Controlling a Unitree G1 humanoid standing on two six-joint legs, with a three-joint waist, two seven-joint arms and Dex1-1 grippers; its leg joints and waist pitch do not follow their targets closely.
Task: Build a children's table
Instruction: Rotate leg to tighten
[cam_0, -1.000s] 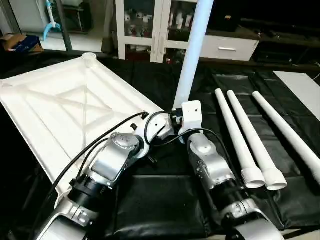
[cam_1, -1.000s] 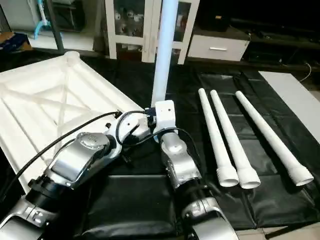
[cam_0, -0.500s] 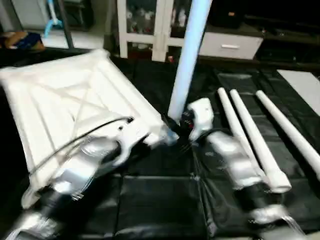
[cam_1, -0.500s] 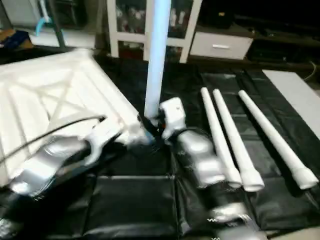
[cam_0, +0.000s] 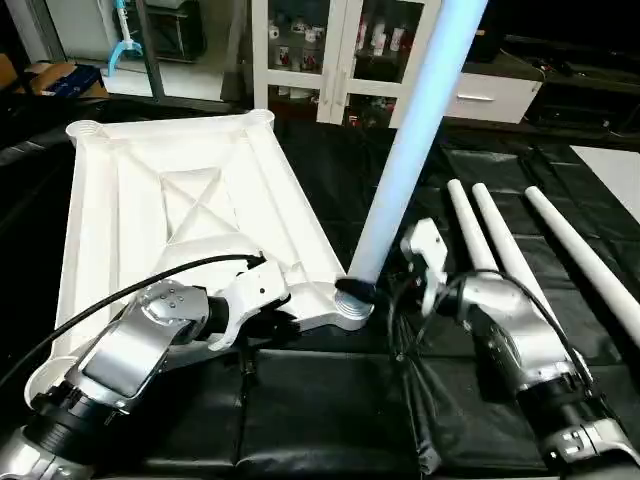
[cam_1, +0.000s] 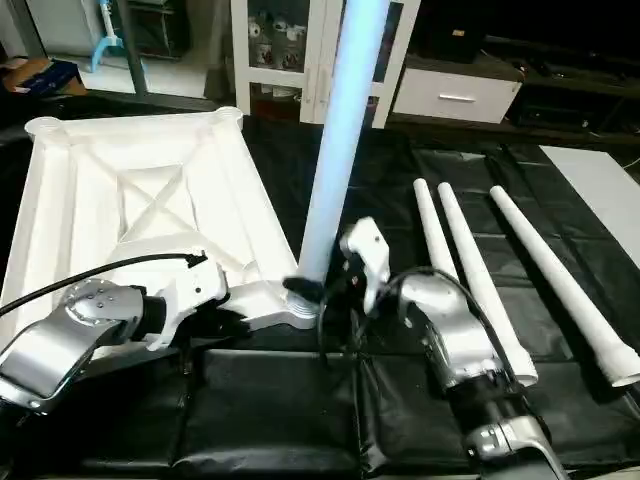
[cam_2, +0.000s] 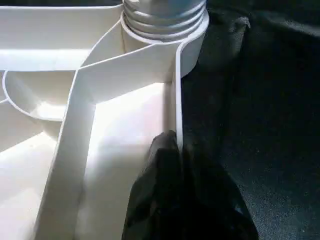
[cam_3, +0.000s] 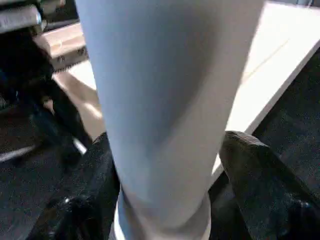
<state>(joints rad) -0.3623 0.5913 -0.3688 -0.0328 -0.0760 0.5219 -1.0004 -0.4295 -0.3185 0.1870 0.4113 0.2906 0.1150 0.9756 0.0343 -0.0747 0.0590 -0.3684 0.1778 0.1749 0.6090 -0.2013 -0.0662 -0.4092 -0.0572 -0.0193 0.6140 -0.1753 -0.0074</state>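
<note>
Left hand (cam_2: 175, 150) pinches white ribbed plastic top's (cam_0: 150, 210) rim, right hand (cam_3: 165, 210) open astride upright white tapered leg (cam_0: 410, 160) in near corner socket (cam_0: 352, 305); approx. 1 of 4 legs in, 3 white legs (cam_0: 510, 260) left lying on black-covered table (cam_0: 330, 420).

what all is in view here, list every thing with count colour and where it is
table top: 1, white, upside down on the black mat, ribbed underside up, left of centre
standing leg: 1, white, upright in the top's near corner socket, threads showing in the left wrist view
loose legs: 3, white, lying side by side on the mat, right
mat: 1, black, padded, under everything
cabinet: 1, white with glass doors, at the back
drawer unit: 1, white, at the back, right of the cabinet
left gripper: 1, black, shut on the table top's edge wall near the socket
right gripper: 1, black, fingers either side of the standing leg's base; whether they touch it is unclear
</note>
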